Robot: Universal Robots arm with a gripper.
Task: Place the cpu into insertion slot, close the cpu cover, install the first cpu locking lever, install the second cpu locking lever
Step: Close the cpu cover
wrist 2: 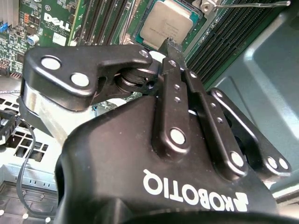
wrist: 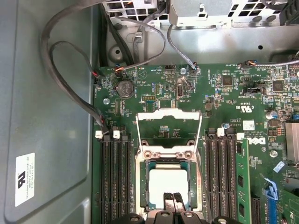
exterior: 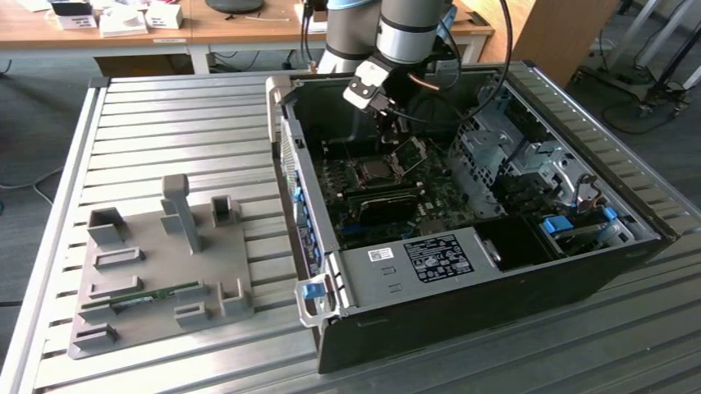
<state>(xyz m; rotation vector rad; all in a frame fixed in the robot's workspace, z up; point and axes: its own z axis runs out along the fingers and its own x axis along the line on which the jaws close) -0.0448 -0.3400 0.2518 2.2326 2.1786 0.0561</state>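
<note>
While the cpu (wrist: 168, 182) is sitting in its socket (wrist: 145, 193), cpu cover (wrist: 169, 113) raised, we are poising the empty, fully closed gripper (wrist: 173, 199) over it; press lightly, squarely.

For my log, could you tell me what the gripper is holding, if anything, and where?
Nothing: the gripper is shut with nothing between its fingers, its tips over the seated cpu; the cover stands open.
</note>
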